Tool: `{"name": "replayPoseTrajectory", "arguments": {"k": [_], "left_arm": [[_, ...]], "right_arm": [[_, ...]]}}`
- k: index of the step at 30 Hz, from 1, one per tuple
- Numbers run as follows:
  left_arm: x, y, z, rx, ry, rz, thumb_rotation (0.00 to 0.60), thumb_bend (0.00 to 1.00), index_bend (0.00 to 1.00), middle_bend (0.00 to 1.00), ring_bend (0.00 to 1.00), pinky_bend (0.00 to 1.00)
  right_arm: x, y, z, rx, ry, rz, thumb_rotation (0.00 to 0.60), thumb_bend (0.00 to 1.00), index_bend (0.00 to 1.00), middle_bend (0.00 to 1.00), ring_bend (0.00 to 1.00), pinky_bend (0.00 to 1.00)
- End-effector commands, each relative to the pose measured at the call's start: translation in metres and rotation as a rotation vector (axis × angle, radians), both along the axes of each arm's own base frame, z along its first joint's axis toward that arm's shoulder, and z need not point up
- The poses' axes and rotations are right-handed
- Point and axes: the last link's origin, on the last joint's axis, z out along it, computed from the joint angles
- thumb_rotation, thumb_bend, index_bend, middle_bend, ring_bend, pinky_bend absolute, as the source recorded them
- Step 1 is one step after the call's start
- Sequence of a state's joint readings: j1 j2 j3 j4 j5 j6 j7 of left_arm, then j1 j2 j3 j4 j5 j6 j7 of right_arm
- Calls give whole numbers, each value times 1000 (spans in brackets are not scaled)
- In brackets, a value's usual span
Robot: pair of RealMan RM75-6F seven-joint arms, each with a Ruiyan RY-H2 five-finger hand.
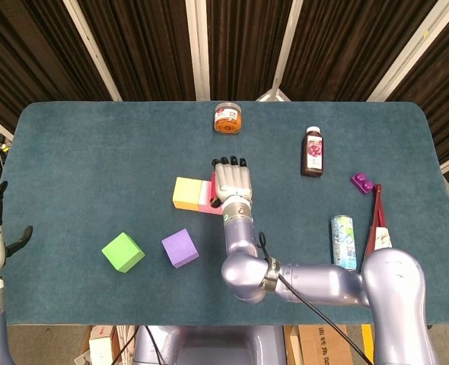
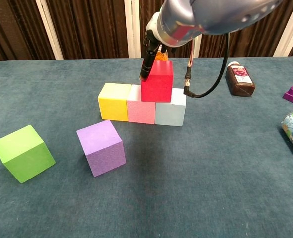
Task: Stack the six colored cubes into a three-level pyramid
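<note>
Right hand (image 1: 231,182), fingers spread and holding nothing, hovers over the red cube (image 2: 157,81); the purple cube (image 2: 101,147) lies toward the desk's near-left corner

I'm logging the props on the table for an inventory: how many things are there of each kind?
Cubes: 6 (yellow, pink, pale blue, red, purple, green)
Jar: 1
Bottle: 1
Can: 1
Purple toy brick: 1
Dark red pouch: 1
Total: 11
</note>
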State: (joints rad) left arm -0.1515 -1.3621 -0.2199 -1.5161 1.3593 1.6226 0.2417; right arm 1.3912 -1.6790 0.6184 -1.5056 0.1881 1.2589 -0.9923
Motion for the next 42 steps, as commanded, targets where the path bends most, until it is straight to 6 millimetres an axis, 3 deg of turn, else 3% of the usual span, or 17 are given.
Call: {"name": "replayPoseTrajectory", "arguments": {"k": [1, 20, 28, 35, 42], "left_arm": [[0, 0, 0, 2, 0, 2, 600, 273, 100, 0, 0, 0], [0, 0, -1, 2, 5, 2, 600, 274, 102, 0, 0, 0], [0, 1, -3, -13, 9, 1, 600, 274, 101, 0, 0, 0], [2, -2, 0, -18, 6, -12, 600, 273, 88, 0, 0, 0], [7, -8, -4, -106, -33, -48, 600, 273, 84, 6, 0, 0]], "right_arm": [[1, -1, -1, -1, 0, 0, 600, 277, 181, 142, 0, 0], [8, 6, 1, 14, -11, 26, 600, 278, 182, 142, 0, 0], [2, 21, 24, -1, -55, 60, 600, 278, 182, 142, 0, 0], [-36, 53, 71, -90, -122, 92, 600, 278, 179, 142, 0, 0], [-115, 92, 125, -223, -130, 69, 600, 277, 166, 142, 0, 0]]}}
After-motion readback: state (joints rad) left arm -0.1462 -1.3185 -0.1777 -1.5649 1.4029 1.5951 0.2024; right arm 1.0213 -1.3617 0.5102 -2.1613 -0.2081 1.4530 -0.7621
